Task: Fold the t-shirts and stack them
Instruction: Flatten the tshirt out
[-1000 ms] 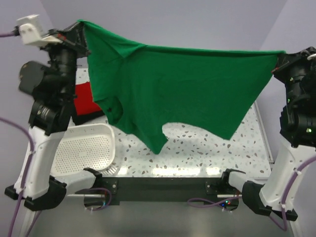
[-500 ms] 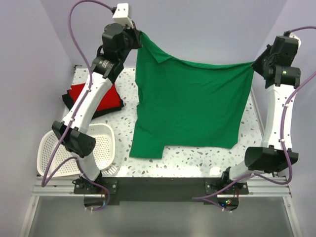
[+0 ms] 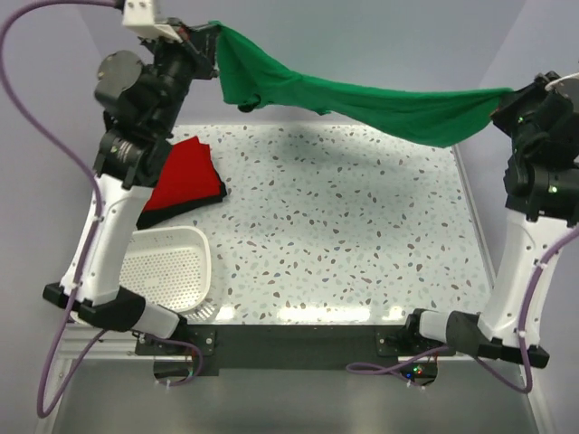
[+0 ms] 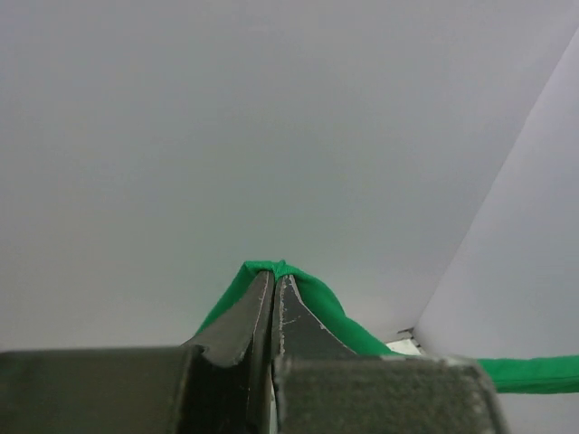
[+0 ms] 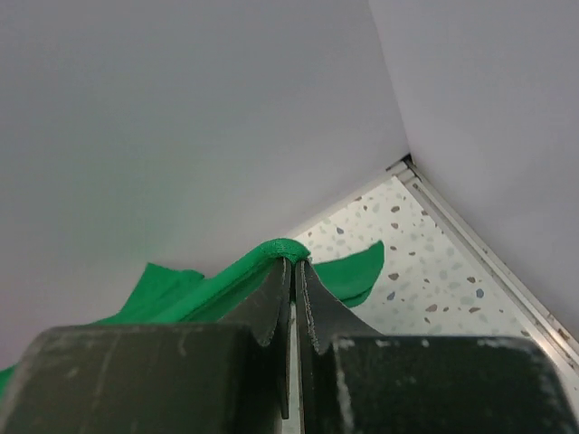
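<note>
The green t-shirt [image 3: 362, 99] hangs stretched in the air between both arms, high over the back of the table. My left gripper [image 3: 213, 36] is shut on its left end; green cloth [image 4: 317, 303] bulges round the closed fingertips [image 4: 274, 276]. My right gripper [image 3: 505, 98] is shut on the right end, and the cloth [image 5: 208, 285] wraps over its tips [image 5: 293, 264]. A red t-shirt [image 3: 181, 176] lies folded at the table's left, on top of a black t-shirt [image 3: 149, 215] that shows only as a dark edge.
A white slotted basket [image 3: 167, 271] sits at the front left, beside the left arm's base. The speckled table [image 3: 344, 235] lies below the hanging shirt. Grey walls close in the back and both sides.
Both arms have swung the green shirt up and back. It hung as a wide sheet over the table earlier; now it is a narrow band held high near the back wall.
</note>
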